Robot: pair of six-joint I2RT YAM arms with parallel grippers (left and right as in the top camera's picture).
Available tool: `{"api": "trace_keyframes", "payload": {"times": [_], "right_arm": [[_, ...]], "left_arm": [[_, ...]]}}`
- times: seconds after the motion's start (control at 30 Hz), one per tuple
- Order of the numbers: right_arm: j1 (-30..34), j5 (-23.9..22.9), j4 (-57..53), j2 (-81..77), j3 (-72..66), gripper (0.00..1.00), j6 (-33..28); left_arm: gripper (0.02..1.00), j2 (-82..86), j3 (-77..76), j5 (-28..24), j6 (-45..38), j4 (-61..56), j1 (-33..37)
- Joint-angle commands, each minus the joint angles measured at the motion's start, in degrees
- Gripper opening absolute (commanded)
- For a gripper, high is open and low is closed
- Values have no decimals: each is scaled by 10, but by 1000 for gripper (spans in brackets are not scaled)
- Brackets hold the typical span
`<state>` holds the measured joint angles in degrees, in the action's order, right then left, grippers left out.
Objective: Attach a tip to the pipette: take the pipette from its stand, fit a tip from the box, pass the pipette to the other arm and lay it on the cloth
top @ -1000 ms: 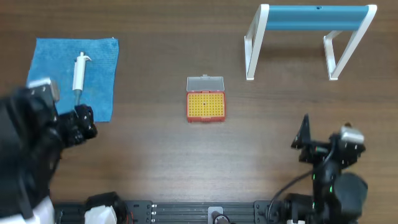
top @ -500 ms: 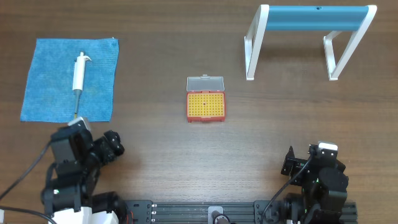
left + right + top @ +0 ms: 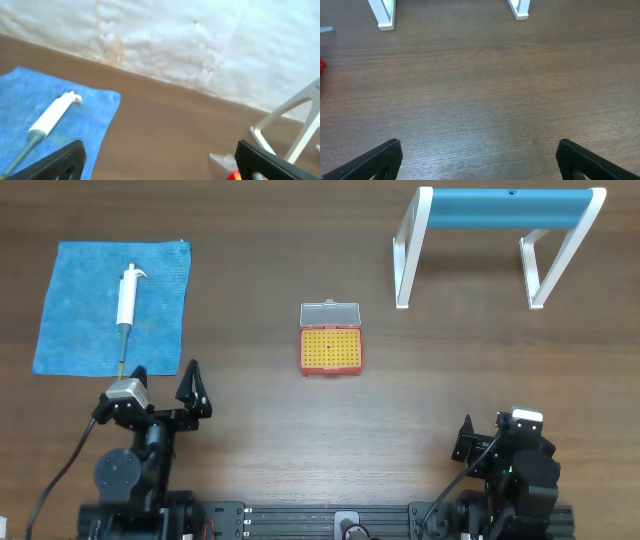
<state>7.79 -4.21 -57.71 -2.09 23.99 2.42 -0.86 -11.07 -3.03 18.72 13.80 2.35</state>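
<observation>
On the blue cloth the pipette is lying free, the left gripper and right gripper are gaping empty, so you're seemingly finishing, needing no further grasp.

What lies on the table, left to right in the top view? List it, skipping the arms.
The blue cloth with the pipette lying on it → tip box, lid open → pipette stand.

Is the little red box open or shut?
Open. The tip box has its yellow inside uncovered, and its clear lid lies flipped back beside it.
</observation>
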Motion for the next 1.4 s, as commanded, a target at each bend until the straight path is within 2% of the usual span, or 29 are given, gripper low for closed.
{"api": "trace_keyframes", "payload": {"times": [0.03, 0.13, 0.83, 0.9, 1.0, 1.07, 1.1, 1.13, 1.27, 1.4], "right_arm": [[-3, -5, 2, -1, -2, 996, -8], [-3, -5, 2, -1, -2, 998, -8], [-3, -5, 2, -1, -2, 1000, -8], [-4, 8, 3, -1, -2, 998, -3], [-39, 33, 257, 5, -65, 998, 3], [-89, 33, 487, 15, -174, 998, -3], [-100, 34, 562, 19, -216, 998, -4], [-101, 34, 595, 20, -239, 998, -4], [-101, 34, 536, 18, -237, 998, -26], [-101, 34, 535, 18, -237, 998, -30]], "left_arm": [[967, 7, 107, -4, -15, -160, -17], [967, 7, 108, -4, -14, -90, -16], [969, 7, 108, -4, -14, -94, -16], [969, 7, 108, -4, -14, -94, -16], [969, 7, 108, -4, -14, -94, -16], [969, 7, 108, -4, -14, -94, -16], [969, 7, 108, -4, -14, -94, -16], [972, 7, 108, -4, -14, -94, -16], [969, 7, 108, -5, -14, -94, -16], [969, 7, 108, -5, -14, -94, -16]]}}
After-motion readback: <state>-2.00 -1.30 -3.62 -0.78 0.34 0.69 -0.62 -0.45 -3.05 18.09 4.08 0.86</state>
